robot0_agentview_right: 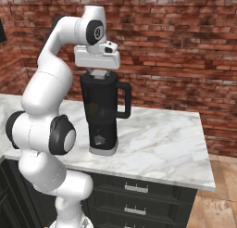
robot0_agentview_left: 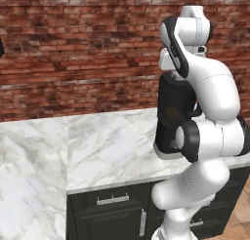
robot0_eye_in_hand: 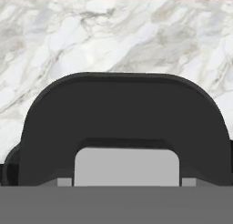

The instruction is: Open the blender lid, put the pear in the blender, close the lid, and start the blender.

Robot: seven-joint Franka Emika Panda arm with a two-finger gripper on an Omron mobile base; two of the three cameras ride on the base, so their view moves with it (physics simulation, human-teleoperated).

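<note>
The black blender (robot0_agentview_right: 102, 116) stands on the marble counter (robot0_agentview_right: 162, 139), its looped handle to the right; in the left base view my arm partly covers the blender (robot0_agentview_left: 171, 112). The blender lid (robot0_eye_in_hand: 123, 109) sits flat on the jar. My gripper (robot0_agentview_right: 100, 75) points straight down onto it from above. In the hand view the gripper (robot0_eye_in_hand: 126, 182) has a fingertip just off each side of the lid's light-grey cap (robot0_eye_in_hand: 126, 166), open around it. A dim brownish patch (robot0_agentview_right: 95, 109) shows through the jar wall; I cannot tell whether it is the pear.
A brick wall (robot0_agentview_right: 176, 46) runs behind the counter. Bare marble (robot0_agentview_left: 97, 146) stretches to the left of the blender and more lies to its right. Dark drawers (robot0_agentview_right: 139, 190) sit below the counter's front edge.
</note>
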